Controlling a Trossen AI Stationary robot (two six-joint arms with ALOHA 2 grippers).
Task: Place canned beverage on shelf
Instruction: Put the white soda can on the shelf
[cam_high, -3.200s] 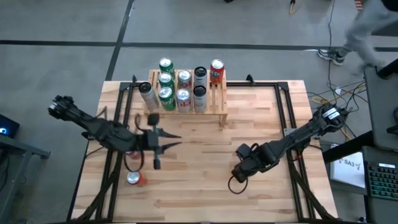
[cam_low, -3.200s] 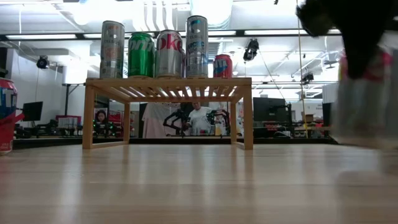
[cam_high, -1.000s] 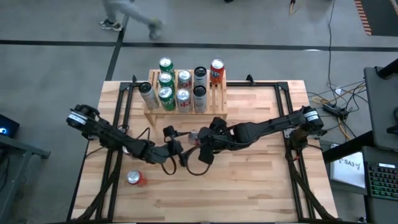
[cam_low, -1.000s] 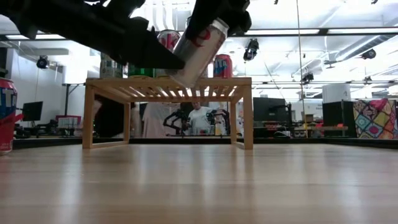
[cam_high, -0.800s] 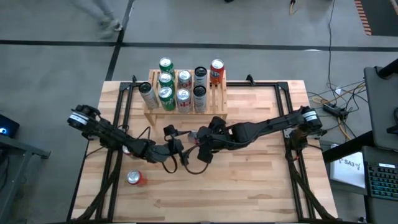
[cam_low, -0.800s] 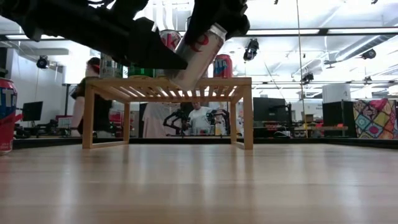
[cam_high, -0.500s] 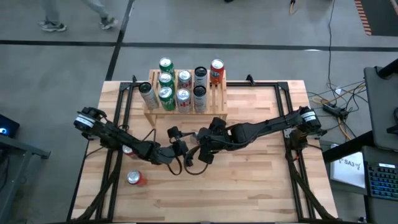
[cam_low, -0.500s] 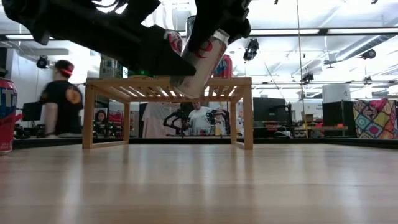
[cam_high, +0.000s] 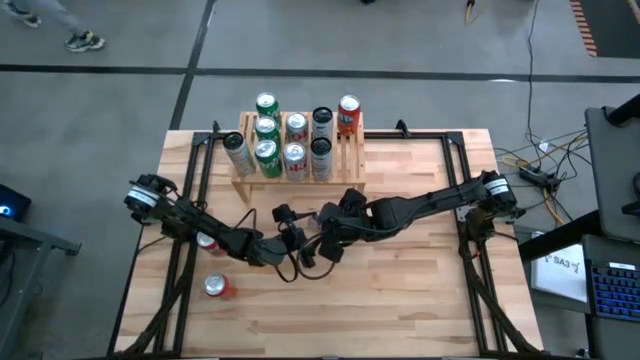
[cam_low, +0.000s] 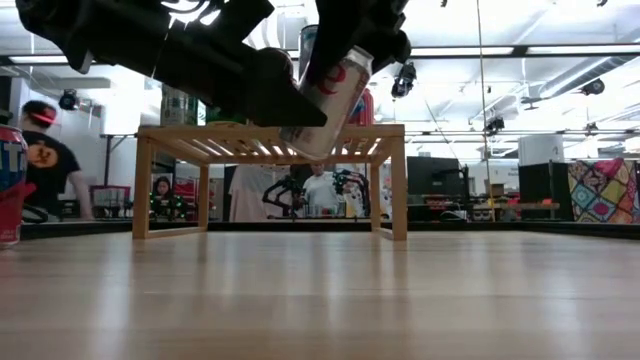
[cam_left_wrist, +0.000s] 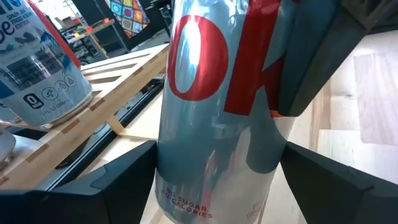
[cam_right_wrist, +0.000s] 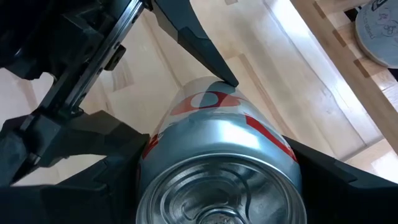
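A silver canned beverage with red lettering (cam_low: 325, 100) hangs tilted in the air in front of the shelf (cam_low: 270, 135). My right gripper (cam_low: 355, 35) is shut on its upper end. My left gripper (cam_left_wrist: 219, 148) is open. Its fingers (cam_left_wrist: 112, 180) stand on either side of the can's lower half (cam_left_wrist: 211, 180), close to its wall; I cannot tell whether they touch it. In the high view both grippers meet at mid-table, left gripper (cam_high: 303, 243) beside right gripper (cam_high: 325, 232). The shelf (cam_high: 347, 152) carries several upright cans (cam_high: 293, 140). My right gripper pinches the can's side wall just below its top rim (cam_right_wrist: 273, 149) between its two fingers. The fingers slant down from above and from the table's right. The can is lifted clear of the table, tilted, with its lid end (cam_right_wrist: 217, 186) up toward the gripper.
A red can (cam_high: 215, 287) stands on the table near the front left, also at the left edge of the low view (cam_low: 8, 185). Bare plank tabletop (cam_high: 400, 290) lies in front of the shelf and to the right. A person (cam_low: 45, 150) passes behind the table.
My left gripper has moved toward the table's right edge, up to the can, and its fingers now reach past the can's lower half. The can and my right gripper have moved up and to the left. A person has walked by behind the table.
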